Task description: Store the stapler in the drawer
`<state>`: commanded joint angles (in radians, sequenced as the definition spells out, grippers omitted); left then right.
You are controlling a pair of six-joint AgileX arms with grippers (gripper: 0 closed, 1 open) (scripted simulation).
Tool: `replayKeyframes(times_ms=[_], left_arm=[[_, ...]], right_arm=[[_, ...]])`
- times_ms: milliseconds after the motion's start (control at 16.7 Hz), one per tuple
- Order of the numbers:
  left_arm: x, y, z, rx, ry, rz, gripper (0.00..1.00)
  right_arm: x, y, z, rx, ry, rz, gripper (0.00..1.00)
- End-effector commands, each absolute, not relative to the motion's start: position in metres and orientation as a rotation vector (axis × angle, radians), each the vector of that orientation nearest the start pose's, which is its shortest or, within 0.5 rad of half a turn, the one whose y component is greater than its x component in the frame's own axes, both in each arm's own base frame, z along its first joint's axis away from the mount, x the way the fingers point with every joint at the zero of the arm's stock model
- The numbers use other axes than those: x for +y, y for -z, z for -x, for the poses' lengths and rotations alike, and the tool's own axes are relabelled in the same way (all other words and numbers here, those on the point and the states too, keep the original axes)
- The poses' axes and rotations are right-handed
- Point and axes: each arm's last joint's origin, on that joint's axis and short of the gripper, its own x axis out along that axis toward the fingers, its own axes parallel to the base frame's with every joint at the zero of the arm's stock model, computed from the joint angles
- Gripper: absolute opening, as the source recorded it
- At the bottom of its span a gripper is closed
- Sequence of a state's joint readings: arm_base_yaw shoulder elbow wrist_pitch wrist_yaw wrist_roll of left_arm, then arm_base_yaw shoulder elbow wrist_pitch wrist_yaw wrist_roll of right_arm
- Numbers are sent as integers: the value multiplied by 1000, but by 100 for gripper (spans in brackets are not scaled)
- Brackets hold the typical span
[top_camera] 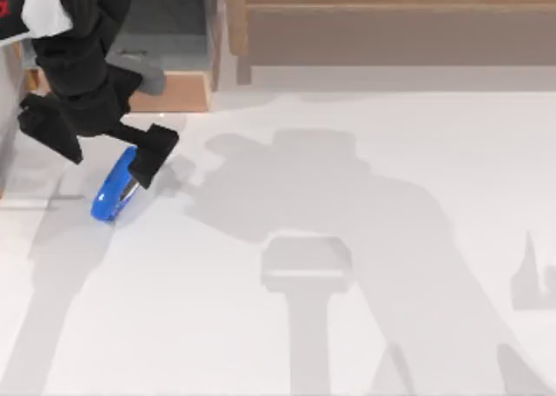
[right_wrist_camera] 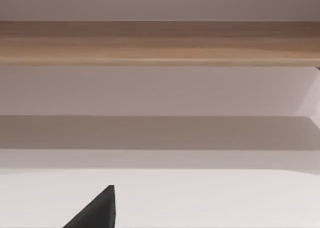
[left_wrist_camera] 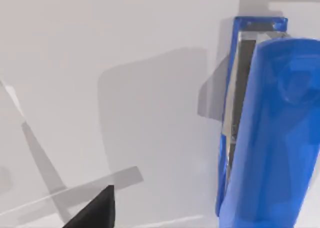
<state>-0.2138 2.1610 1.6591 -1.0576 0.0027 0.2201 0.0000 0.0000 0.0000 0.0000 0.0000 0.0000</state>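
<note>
The stapler [top_camera: 113, 194] is a small bright blue piece with a rounded, glossy top; in the left wrist view [left_wrist_camera: 270, 133] its silver metal strip runs along the side beneath the blue shell, with a blue base plate jutting past the end. It sits at the left side of the counter [top_camera: 347, 326], tilted on a diagonal, just in front of the drawer [top_camera: 169, 90]. The left tool [top_camera: 143, 166] is above the stapler's upper end, its dark fingers open with the blue body off to one side, not yet gripping the stapler. The drawer stands pulled out at the far left, its grey floor showing behind a light tan front panel, with the left arm's black bulk crossing over it. The counter is a plain, pale, matte surface crossed by broad soft grey shadows of the arms. Along the far edge runs a long wooden piece of furniture [top_camera: 391, 23] in tan and brown. The right wrist view looks across the pale counter to a tan wooden band [right_wrist_camera: 160, 43]; whether the right tool is spread or pressed together I cannot tell.
</note>
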Motion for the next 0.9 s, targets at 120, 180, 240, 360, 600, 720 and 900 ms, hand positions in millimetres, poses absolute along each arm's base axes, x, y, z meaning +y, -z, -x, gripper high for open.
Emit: replayKeyframes(times_ms=[120,180,240,360,600,720,900], left_arm=[[-85,-133,-410,1525,332,-332,100],[-85,-123,-410,1524,332,-332,100],[-85,-115,-410,1527,332,-332,100],[-85,-107,-409,1532,333,-333,100],[-85,-107,-409,1532,333,-333,92],[-85,-107,-409,1532,333,-333,77],[-85,-107,-409,1532,333,-333,55]], right_arm=[[-1,-160,-106,0,0,0,100],[-1,-160,-106,0,0,0,100],[-1,-160,-106,0,0,0,100],[-1,-160,-106,0,0,0,100],[-1,-160,-106,0,0,0,100],[-1,-160,-106,0,0,0,100],[-1,-160,-106,0,0,0,100]])
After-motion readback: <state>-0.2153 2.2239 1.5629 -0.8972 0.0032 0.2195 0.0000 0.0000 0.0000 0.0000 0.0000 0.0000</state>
